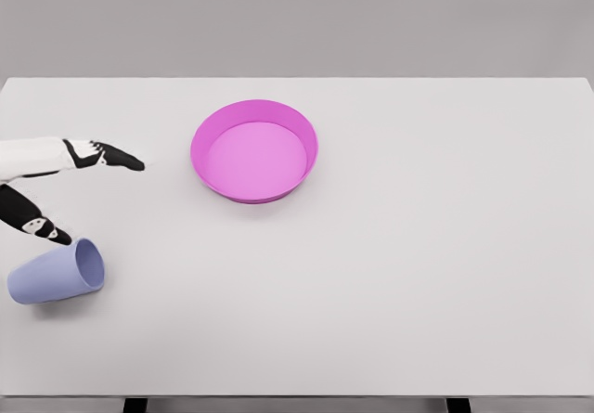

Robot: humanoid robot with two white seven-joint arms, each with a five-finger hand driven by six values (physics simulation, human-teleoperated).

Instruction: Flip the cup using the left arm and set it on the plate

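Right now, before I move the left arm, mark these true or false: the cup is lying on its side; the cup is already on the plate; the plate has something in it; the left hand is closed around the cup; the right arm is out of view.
1. The cup is lying on its side. True; its opening faces right.
2. The cup is on the plate. False; it lies on the table, down and left of the plate.
3. The plate holds something. False; it is empty.
4. The left hand grips the cup. False; its fingers are spread above it.
5. The right arm is out of view. True.
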